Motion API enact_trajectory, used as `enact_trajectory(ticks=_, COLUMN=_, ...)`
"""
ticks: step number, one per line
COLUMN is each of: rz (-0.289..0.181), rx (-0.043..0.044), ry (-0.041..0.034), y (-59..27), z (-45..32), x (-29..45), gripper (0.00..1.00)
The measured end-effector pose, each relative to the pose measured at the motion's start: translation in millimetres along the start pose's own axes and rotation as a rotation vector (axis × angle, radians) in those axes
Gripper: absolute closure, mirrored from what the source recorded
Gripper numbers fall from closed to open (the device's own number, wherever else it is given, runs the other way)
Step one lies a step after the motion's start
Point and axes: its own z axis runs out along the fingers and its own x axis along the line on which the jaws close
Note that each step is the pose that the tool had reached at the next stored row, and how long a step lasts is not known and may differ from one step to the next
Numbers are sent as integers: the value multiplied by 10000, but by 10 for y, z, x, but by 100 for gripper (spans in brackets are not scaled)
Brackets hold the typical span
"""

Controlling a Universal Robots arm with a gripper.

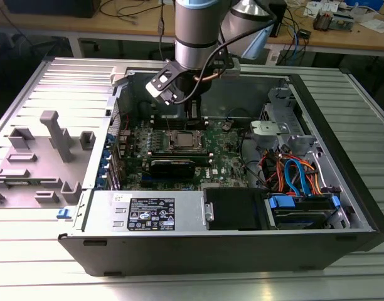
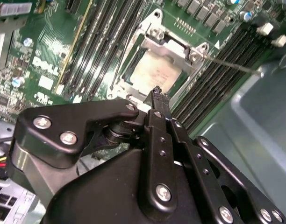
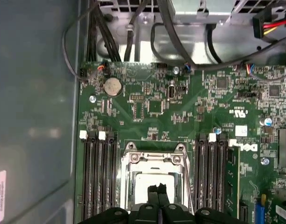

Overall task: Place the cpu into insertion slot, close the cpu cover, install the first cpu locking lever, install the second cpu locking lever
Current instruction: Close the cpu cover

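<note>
Where the single grey robot arm [image 1: 195, 31] reaches down, one large black-walled computer case [image 1: 211, 254] lies open on a ribbed aluminium table [image 1: 48, 276]. One green circuit board [image 3: 180, 116] covers the case floor. Near its middle sits the insertion slot [image 3: 154, 148], a small square socket with a silver metal rim; all places below are given from it.

One black metal gripper [image 2: 157, 93] hangs directly above the slot's edge; whether it touches the slot cannot be told. Its jaws are together with nothing clamped between them, and in both wrist views the two fingertips [image 3: 151, 189] meet in a narrow point.

Two banks of long narrow black memory slots [image 3: 98, 177] flank the insertion slot, the other bank [image 3: 210, 172] lying on the opposite side.

One cpu cover [image 2: 178, 51], a thin square silver frame plate with a square window, lies flat over the slot. One cpu [image 2: 150, 72], a small flat square chip with a dull grey-tan metal top, is seated in the slot and shows through that window. It lies below the jaws and is not held by them.

Two thin silver wire levers are seen. One [image 3: 187, 184], in the first wrist view, runs close along a side of the cover. The other [image 2: 232, 66], in the second wrist view, juts away from a corner of the slot across a memory bank.

One round silver coin cell [image 3: 112, 86] sits on the board, well apart from the slot.
</note>
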Motion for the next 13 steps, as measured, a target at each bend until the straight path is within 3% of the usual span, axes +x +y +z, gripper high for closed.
enact_trajectory(ticks=6, rz=1, rx=0, ry=0, y=-105, z=110, x=0, gripper=89)
enact_trajectory(ticks=7, rz=1, rx=-8, ry=0, y=-221, z=199, x=2, gripper=89)
enact_trajectory(ticks=9, rz=8, rx=-10, ry=1, y=-267, z=325, x=1, gripper=89)
enact_trajectory(ticks=13, rz=8, rx=-8, ry=0, y=-275, z=368, x=-1, gripper=89)
